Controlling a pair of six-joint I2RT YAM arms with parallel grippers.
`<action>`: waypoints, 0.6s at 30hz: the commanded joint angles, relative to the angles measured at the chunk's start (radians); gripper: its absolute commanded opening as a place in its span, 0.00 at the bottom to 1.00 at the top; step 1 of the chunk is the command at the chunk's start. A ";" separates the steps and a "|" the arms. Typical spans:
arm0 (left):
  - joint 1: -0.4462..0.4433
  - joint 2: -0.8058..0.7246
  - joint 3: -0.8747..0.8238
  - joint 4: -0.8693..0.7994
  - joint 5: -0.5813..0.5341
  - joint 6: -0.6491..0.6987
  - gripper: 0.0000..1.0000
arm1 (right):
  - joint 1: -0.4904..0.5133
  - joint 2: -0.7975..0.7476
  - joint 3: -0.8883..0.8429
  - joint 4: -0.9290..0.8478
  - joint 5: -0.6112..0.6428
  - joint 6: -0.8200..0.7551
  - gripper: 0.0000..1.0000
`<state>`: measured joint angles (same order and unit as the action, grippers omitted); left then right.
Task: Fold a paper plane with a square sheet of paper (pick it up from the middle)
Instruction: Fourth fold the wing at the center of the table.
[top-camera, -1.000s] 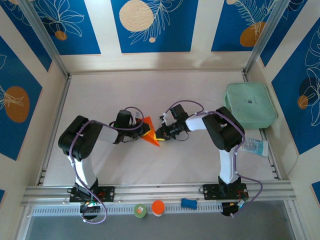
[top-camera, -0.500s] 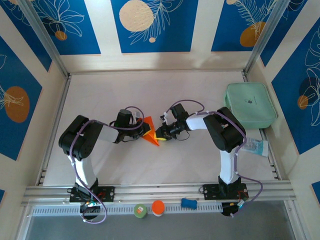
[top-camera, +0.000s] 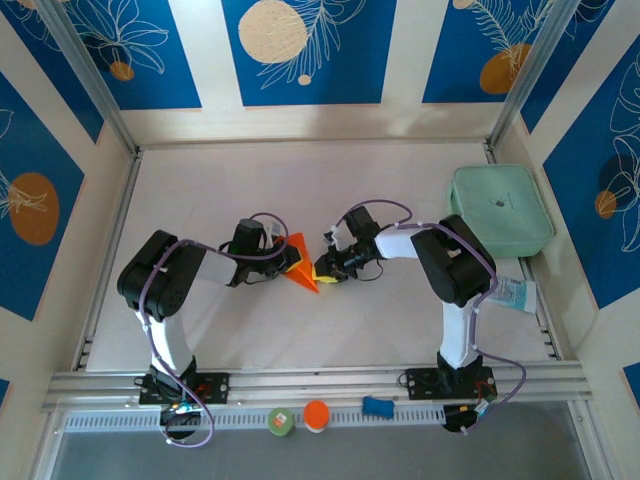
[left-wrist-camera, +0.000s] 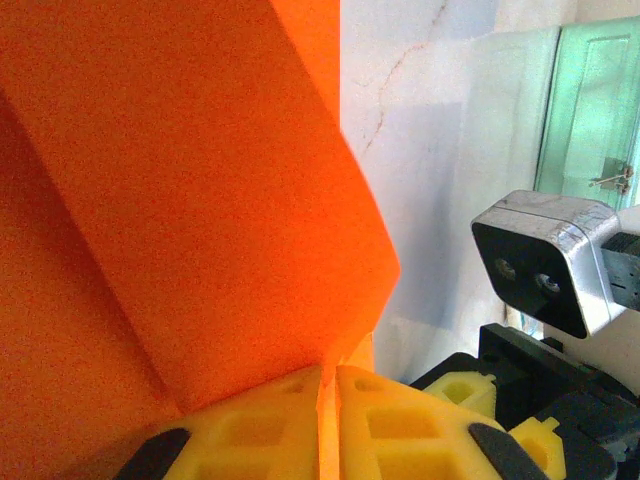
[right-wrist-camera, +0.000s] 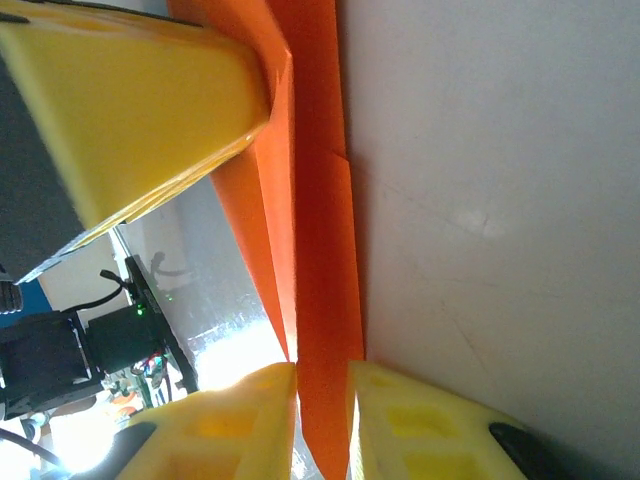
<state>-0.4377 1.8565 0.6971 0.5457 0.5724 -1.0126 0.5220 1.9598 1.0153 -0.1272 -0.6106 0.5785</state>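
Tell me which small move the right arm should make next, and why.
Probably draw the right gripper back off the paper plane: its jaws stand slightly apart around the fold, while the left gripper is shut on the paper and can hold it alone.

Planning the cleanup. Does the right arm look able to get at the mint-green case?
Likely yes: bare table lies between the right end effector and mint-green case, but its jaws straddle the orange paper.

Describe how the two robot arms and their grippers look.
The left arm and right arm have black joint housings, white links and thin purple cables. The left gripper and right gripper have blocky yellow fingers with square recesses.
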 joint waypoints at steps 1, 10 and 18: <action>0.004 0.013 -0.003 -0.051 -0.028 0.017 0.13 | 0.010 -0.037 0.002 -0.056 -0.030 -0.013 0.21; 0.004 0.011 -0.008 -0.056 -0.029 0.017 0.13 | -0.002 -0.165 -0.066 0.001 0.084 0.017 0.22; 0.004 0.014 -0.002 -0.072 -0.031 0.017 0.13 | 0.066 -0.199 -0.008 -0.073 0.177 -0.035 0.19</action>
<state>-0.4377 1.8565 0.6971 0.5449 0.5720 -1.0126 0.5510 1.7496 0.9741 -0.1467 -0.4702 0.5743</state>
